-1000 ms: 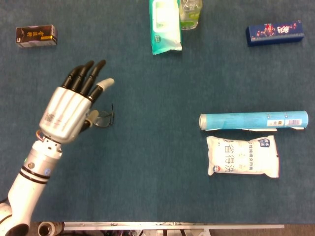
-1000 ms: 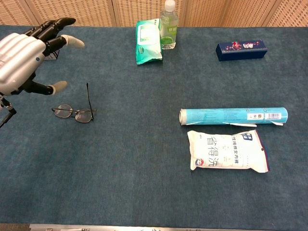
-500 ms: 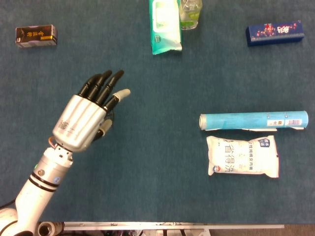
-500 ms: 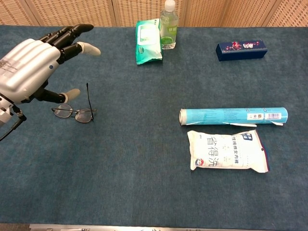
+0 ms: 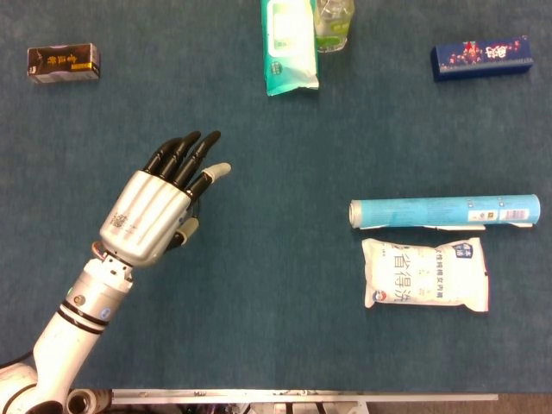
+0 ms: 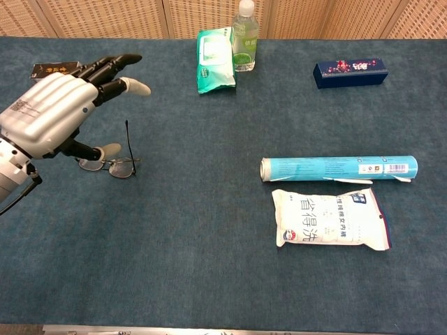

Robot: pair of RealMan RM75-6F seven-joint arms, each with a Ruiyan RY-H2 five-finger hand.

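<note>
Chest view: your left hand [image 6: 49,122] hovers over the glasses [image 6: 108,164], fingers [image 6: 115,66] apart and holding nothing; the thumb hangs well above the frame. The glasses lie on the bench [image 6: 209,265] at its left side, one temple arm unfolded, mostly hidden under the hand [image 5: 151,211] in the head view. This looks like the reach step; next, lower and pinch the frame gently. Your right hand is out of sight.

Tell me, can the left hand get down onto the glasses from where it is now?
Probably yes. The left hand hovers open right over the glasses, fingers spread and holding nothing. Nothing lies between them, and the bare cloth around the frames leaves room. One temple arm sticks out, which may make the grasp fiddly.
</note>
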